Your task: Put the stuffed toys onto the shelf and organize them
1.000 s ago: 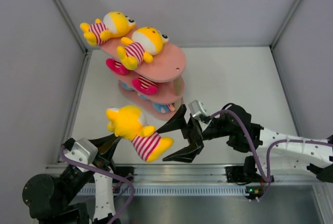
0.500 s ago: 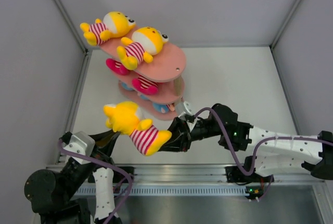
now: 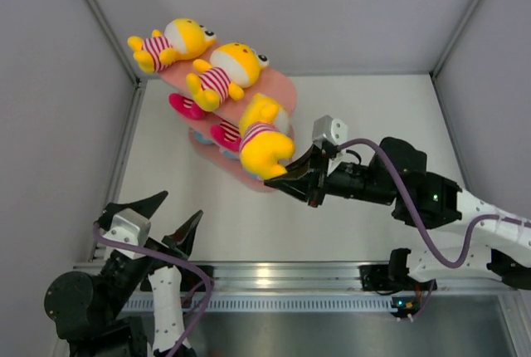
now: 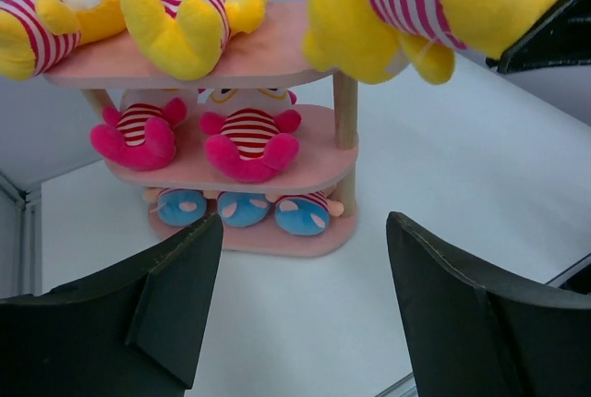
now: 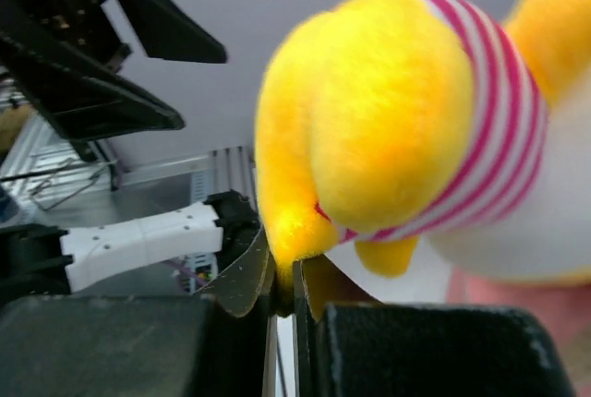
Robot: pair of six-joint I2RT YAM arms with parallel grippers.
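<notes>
R hand (image 3: pixel 292 184) pinches foot of yellow plush doll (image 3: pixel 261 137), prob. for shelf (image 4: pixel 268 46) top's free 3 o'clock end. L hand (image 3: pixel 181 205) gapes, empty.

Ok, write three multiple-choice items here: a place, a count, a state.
1. The third yellow toy is: A on the table; B held by the right pincer near the shelf; C on the bottom tier.
2. Count of pink toys on the middle tier: A one; B two; C four.
3. The left pincer is: A shut on a toy; B shut, empty; C open, empty.
Key: B, its foot is pinched; B, the left wrist view shows two; C, fingers spread, nothing between.
</notes>
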